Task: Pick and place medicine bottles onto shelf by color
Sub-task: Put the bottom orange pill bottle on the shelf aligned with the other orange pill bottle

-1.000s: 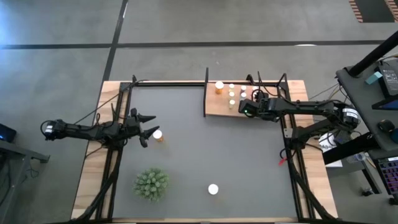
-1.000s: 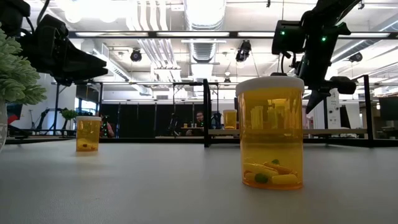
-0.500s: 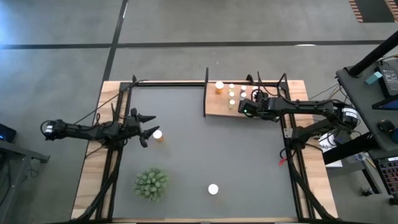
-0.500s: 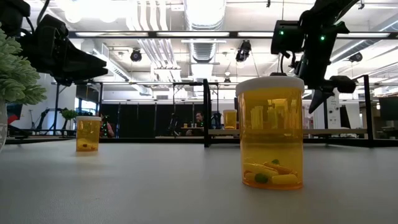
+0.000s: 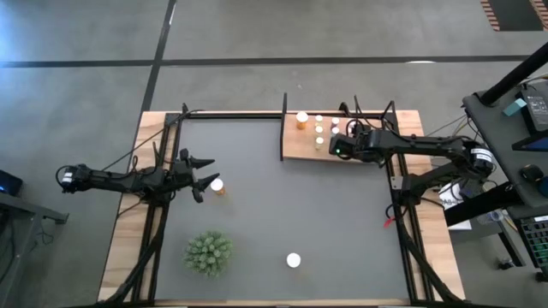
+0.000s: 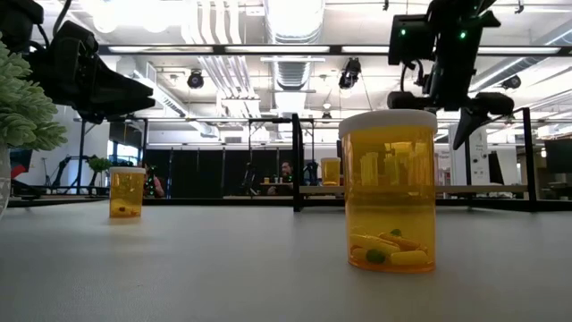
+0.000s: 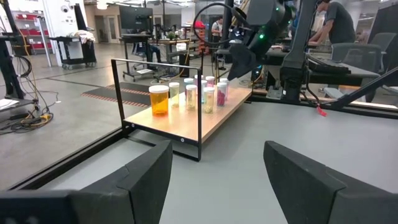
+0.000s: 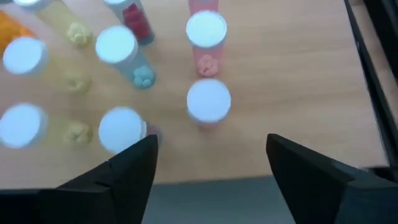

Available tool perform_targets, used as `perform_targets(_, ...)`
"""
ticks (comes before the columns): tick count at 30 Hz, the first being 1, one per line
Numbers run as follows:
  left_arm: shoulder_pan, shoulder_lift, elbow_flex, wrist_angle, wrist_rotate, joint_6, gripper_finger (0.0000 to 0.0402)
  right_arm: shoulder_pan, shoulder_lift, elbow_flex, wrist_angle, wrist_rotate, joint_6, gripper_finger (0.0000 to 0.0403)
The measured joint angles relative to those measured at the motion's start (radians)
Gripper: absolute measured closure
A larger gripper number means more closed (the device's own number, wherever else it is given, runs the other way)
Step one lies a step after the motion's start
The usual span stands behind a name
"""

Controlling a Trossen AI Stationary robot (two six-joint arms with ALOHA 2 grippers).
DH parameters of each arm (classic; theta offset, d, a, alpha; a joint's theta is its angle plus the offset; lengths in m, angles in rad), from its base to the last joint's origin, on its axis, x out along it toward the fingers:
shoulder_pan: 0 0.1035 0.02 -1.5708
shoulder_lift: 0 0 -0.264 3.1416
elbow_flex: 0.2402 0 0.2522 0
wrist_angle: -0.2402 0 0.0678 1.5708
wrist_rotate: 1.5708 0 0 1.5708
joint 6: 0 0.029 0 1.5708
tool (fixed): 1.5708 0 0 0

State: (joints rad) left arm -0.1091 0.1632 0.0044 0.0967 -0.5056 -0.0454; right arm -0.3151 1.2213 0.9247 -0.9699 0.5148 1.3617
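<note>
The light-wood shelf (image 5: 301,148) stands at the mat's far right with several white-capped medicine bottles upright on it: an orange one (image 5: 301,119), yellowish ones (image 8: 25,121) and pink ones (image 8: 206,31). My right gripper (image 8: 211,168) hovers open above the shelf's right part, its fingers apart over a pink bottle (image 8: 209,102) that stands free on its base. My left gripper (image 5: 199,175) waits open and level at the mat's left, beside an orange bottle (image 5: 217,185) standing on the mat. Another orange bottle (image 6: 388,192) stands near the front edge.
A green spiky plant (image 5: 208,253) sits at the mat's near left. Thin black frame posts (image 7: 199,106) rise at the shelf's corners. The dark grey mat (image 5: 325,222) lies bare between the shelf and the loose bottles. People and furniture show in the room beyond the table.
My right gripper has opened from shut to wide and risen a little above the shelf, letting go of the pink bottle, which stays upright on the board. The left arm has kept still.
</note>
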Motion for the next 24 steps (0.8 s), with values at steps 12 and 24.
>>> perform_targets(12, 0.000, 0.000, 0.000, 0.000, 0.000, 0.000, 0.0164, 0.218, -0.001, 0.091, -0.137, -0.028, 0.132, 0.0101)
perform_targets(24, 0.000, 0.000, 0.000, 0.000, 0.000, 0.000, 0.0164, 0.415, 0.223, 0.267, -0.124, -0.118, 0.218, 0.0101)
